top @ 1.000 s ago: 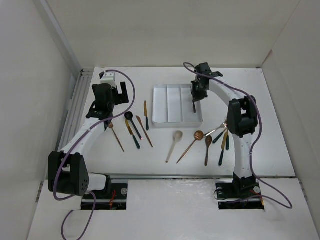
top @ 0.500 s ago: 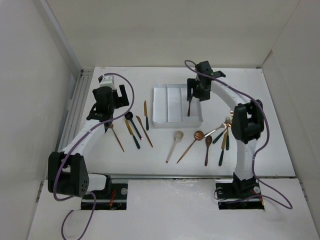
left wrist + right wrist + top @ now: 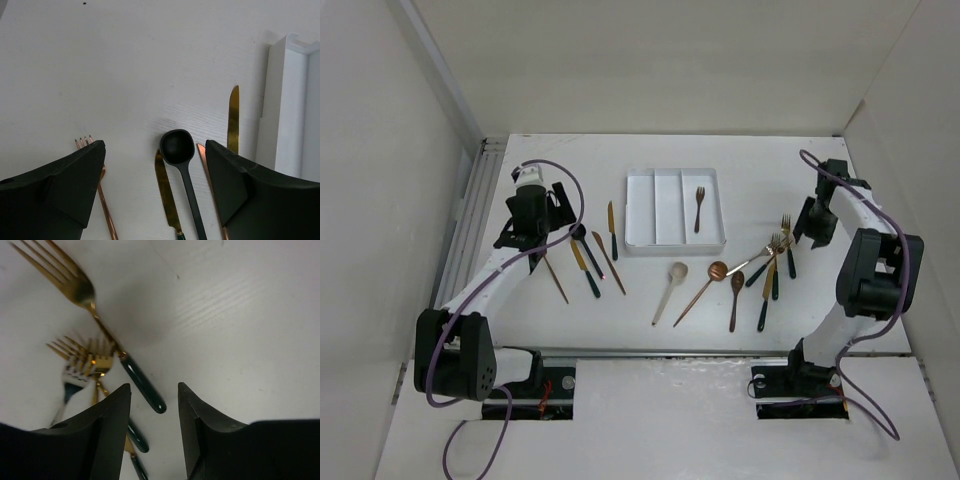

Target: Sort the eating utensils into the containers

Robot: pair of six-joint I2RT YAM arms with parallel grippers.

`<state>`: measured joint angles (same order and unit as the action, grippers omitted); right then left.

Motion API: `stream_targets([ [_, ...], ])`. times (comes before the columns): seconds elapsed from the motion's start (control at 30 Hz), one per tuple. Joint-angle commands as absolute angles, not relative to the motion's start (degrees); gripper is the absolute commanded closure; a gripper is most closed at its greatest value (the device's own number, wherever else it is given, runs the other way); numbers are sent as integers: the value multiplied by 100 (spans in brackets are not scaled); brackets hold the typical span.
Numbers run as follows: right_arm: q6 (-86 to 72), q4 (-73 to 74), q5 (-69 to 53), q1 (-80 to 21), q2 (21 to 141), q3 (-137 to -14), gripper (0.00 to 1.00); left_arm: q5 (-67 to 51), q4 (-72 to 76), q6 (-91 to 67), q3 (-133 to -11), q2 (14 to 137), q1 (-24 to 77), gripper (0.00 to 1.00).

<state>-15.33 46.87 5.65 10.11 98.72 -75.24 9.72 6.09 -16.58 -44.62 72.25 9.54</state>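
The white tray (image 3: 640, 212) has three long containers; one fork (image 3: 699, 208) lies in the right one. My left gripper (image 3: 542, 232) hangs open over the left group of eating utensils. In the left wrist view a black spoon (image 3: 178, 148) and a gold knife (image 3: 167, 192) lie between the fingers of this gripper (image 3: 156, 150), with a copper fork (image 3: 84, 142) by the left finger. My right gripper (image 3: 807, 230) is open and empty at the right side. Below this gripper (image 3: 154, 388) ends the dark green handle of a gold fork (image 3: 80, 289).
A cream spoon (image 3: 670, 285), a copper spoon (image 3: 705, 283) and another spoon (image 3: 735, 295) lie in front of the tray. More forks and knives (image 3: 768, 275) cluster left of the right gripper. Another gold knife (image 3: 611, 226) lies beside the tray's left wall (image 3: 277, 100).
The right gripper let the fork go into the tray's right compartment, then swung right to the fork cluster. The left gripper sank slightly toward the black spoon, its jaws a little narrower.
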Motion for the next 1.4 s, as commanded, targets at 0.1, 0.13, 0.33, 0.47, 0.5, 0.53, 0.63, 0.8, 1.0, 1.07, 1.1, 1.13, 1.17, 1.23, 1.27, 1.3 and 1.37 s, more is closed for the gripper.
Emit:
stream_targets([
  [0.1, -1380, 4887, 1150, 905, 9993, -7208, 53, 914, 844, -1846, -4334, 6997, 958, 22],
  [0.13, -1380, 4887, 1256, 905, 9993, -7137, 53, 914, 844, -1793, -4333, 6996, 958, 22],
  [0.33, -1204, 4676, 1143, 967, 10396, -6995, 56, 1090, 896, -1740, -4280, 6943, 958, 22],
  [0.47, -1151, 4676, 844, 967, 10450, -7058, 56, 1143, 896, -1617, -4280, 6943, 958, 22],
  [0.5, -1082, 4676, 765, 967, 10450, -7127, 56, 1203, 896, -1617, -4280, 6943, 958, 22],
  [0.53, -1081, 4676, 765, 967, 10450, -7128, 56, 1204, 949, -1556, -4280, 6943, 958, 22],
  [0.63, -1028, 4676, 633, 967, 10450, -7242, 57, 1266, 1002, -1503, -4228, 6943, 958, 22],
  [0.8, -1081, 4676, 694, 967, 9951, -7242, 57, 1266, 1002, -1450, -4228, 6943, 958, 22],
  [1.0, -923, 4553, 194, 967, 10080, -7032, 55, 1204, 1055, -1450, -4123, 6943, 958, 22],
  [1.07, -862, 4553, 10, 967, 10353, -7031, 55, 1143, 1055, -1503, -4122, 6943, 958, 22],
  [1.1, -861, 4553, 9, 967, 10423, -7031, 55, 1143, 1055, -1503, -4122, 6943, 958, 22],
  [1.13, -861, 4553, 9, 967, 10546, -7031, 55, 1143, 1055, -1503, -4122, 6943, 958, 22],
  [1.17, -861, 4553, 70, 967, 10547, -7031, 55, 1143, 1055, -1503, -4061, 6943, 958, 22],
  [1.23, -861, 4501, 141, 967, 10617, -7031, 55, 1143, 1055, -1503, -4061, 6891, 958, 22],
  [1.27, -914, 4500, 141, 967, 10617, -7031, 55, 1143, 1055, -1503, -4061, 6891, 958, 22],
  [1.3, -914, 4500, 202, 967, 10669, -7031, 55, 1195, 1055, -1503, -4008, 6891, 958, 22],
  [1.37, -975, 4447, 280, 967, 10670, -7084, 59, 1195, 1055, -1503, -4008, 6891, 958, 22],
])
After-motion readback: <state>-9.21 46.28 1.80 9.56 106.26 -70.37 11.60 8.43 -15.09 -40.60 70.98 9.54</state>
